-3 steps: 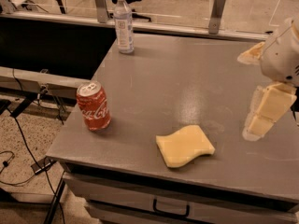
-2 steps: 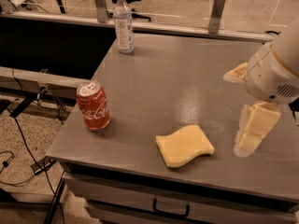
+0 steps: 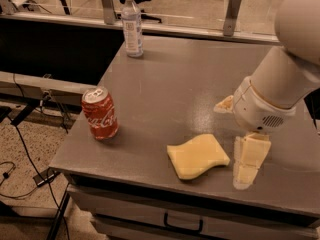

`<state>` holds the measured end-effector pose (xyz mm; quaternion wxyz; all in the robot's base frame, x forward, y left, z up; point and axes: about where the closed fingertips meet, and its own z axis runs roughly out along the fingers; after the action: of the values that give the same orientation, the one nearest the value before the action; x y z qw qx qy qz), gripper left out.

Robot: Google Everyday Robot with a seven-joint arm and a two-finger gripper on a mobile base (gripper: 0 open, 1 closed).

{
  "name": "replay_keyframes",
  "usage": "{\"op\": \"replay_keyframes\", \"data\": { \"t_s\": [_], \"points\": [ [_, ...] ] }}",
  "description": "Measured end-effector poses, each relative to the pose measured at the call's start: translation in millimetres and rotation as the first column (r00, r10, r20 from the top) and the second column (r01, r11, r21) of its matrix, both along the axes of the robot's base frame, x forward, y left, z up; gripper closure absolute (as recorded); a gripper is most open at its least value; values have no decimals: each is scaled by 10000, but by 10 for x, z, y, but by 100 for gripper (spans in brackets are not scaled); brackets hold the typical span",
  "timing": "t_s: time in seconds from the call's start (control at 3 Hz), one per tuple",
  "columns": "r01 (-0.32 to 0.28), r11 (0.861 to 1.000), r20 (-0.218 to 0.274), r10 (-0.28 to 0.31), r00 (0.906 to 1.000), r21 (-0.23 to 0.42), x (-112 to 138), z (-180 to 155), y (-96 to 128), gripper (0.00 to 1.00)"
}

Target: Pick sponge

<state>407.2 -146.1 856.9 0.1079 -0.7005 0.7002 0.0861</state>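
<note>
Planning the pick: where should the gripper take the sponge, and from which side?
Take the sponge mid-length from above, a finger on each wavy long edge: it lies flat on the table, so only its thin sides offer grip. The open gripper hangs beside it.

Tool (image 3: 231,145) low at right, fingers (image 3: 250,160) spread

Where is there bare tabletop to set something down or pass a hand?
The widest free patch is the middle of the table, bordered by the water bottle, the red can and the sponge. A smaller strip lies between can and sponge. The right is crowded, with the open pincer beside the sponge.
</note>
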Motion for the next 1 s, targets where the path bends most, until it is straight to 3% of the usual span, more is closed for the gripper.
{"op": "replay_keyframes", "data": {
  "t_s": [0.33,0.67,1.0],
  "points": [
    [-483,9986,-338,490,9982,210,-72,-141,158,0],
    [-702,9970,-650,721,9953,313,-129,-262,263,13],
    [-835,9963,-1097,853,9903,205,-188,-376,355,36]
  ]
}}
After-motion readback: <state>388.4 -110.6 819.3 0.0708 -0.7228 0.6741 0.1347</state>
